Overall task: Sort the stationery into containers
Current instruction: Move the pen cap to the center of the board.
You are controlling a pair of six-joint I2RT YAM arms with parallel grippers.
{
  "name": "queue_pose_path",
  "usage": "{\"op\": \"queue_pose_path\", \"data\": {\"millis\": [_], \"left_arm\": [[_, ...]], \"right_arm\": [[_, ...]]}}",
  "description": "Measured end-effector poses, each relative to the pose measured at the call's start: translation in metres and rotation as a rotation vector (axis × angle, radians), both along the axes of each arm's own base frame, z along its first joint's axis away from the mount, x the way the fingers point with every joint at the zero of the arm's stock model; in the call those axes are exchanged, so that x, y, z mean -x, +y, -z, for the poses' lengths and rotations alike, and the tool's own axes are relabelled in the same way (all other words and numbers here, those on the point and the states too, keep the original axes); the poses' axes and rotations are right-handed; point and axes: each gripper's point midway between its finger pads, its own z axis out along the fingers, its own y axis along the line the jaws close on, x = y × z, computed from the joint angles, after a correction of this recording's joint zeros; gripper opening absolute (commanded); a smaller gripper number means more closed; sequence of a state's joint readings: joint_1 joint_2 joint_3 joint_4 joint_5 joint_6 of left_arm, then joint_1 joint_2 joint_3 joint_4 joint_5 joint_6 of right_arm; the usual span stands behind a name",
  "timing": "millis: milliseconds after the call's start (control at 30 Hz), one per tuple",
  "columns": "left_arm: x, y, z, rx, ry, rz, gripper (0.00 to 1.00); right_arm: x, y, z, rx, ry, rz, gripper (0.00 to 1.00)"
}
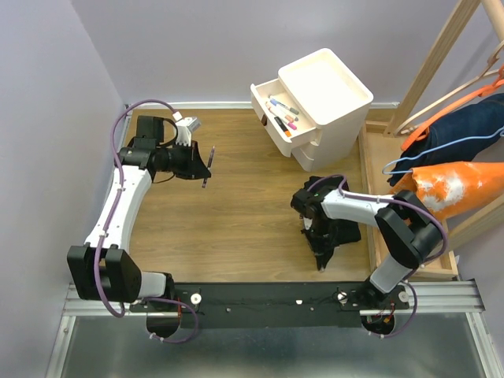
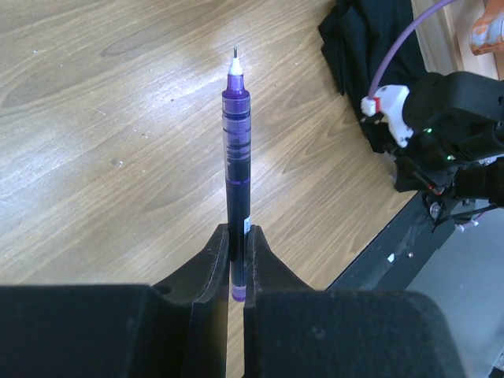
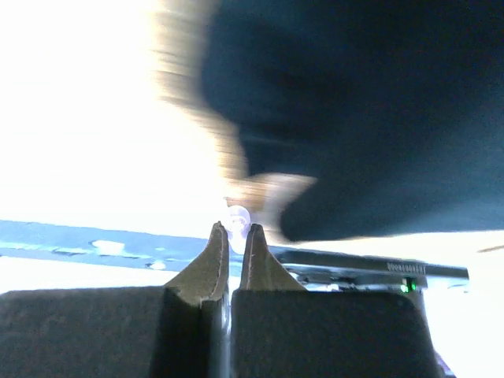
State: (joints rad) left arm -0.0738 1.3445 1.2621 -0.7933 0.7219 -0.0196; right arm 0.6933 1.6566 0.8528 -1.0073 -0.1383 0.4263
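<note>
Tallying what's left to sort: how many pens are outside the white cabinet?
1: the purple pen, clamped in the left fingers. The right fingers pinch something small and pale, too blurred to name; the black cloth may hide more.

The overhead view is softly lit and sharp throughout; the arms throw faint shadows on the brown wood-grain tabletop [image 1: 244,228]; the top of the boxy white plastic cabinet [image 1: 323,83] is nearly washed out; the left wrist view is crisp on the slim purple pen [image 2: 235,157], with pale glare on the boards behind it; the right wrist view is blown white at left and blurred across the black cloth mass [image 3: 354,118]; only its black fingertips [image 3: 211,260] are sharp.
</note>
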Motion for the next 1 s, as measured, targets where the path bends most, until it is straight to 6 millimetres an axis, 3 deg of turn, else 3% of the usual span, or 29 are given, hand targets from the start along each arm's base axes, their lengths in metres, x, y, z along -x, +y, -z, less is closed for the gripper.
{"op": "queue_pose_path", "data": {"millis": [67, 133, 233, 267, 333, 467, 567, 700, 800, 833, 900, 1000], "left_arm": [[0.004, 0.001, -0.004, 0.000, -0.010, -0.002, 0.02], [0.008, 0.003, -0.010, 0.000, -0.027, -0.003, 0.02], [0.018, 0.008, -0.019, -0.014, -0.068, 0.000, 0.00], [0.021, 0.010, -0.021, -0.018, -0.073, 0.001, 0.00], [0.028, 0.016, -0.022, -0.033, -0.080, -0.001, 0.00], [0.036, 0.023, -0.019, -0.056, -0.059, -0.011, 0.00], [0.039, 0.025, -0.018, -0.066, -0.046, -0.011, 0.00], [0.040, 0.033, -0.017, -0.081, -0.036, -0.041, 0.00], [0.038, 0.038, -0.016, -0.092, -0.033, -0.061, 0.00], [0.038, 0.039, -0.016, -0.095, -0.033, -0.064, 0.00], [0.038, 0.040, -0.016, -0.095, -0.033, -0.067, 0.00], [0.037, 0.040, -0.015, -0.093, -0.030, -0.070, 0.00]], "right_arm": [[-0.004, 0.014, -0.002, -0.043, -0.008, -0.057, 0.00], [-0.021, 0.041, -0.009, -0.111, -0.047, -0.123, 0.00], [-0.061, 0.100, -0.027, -0.251, -0.173, -0.257, 0.00], [-0.081, 0.131, -0.038, -0.322, -0.247, -0.325, 0.00], [-0.100, 0.173, -0.055, -0.418, -0.350, -0.464, 0.00], [-0.102, 0.215, -0.059, -0.476, -0.440, -0.722, 0.00], [-0.093, 0.220, -0.039, -0.435, -0.471, -0.926, 0.01], [-0.089, 0.199, -0.009, -0.320, -0.487, -1.130, 0.01], [-0.110, 0.185, -0.009, -0.229, -0.592, -1.250, 0.03], [-0.116, 0.179, -0.010, -0.197, -0.618, -1.286, 0.06], [-0.129, 0.169, -0.009, -0.121, -0.682, -1.368, 0.23], [-0.141, 0.153, -0.010, -0.034, -0.746, -1.501, 0.36]]}}
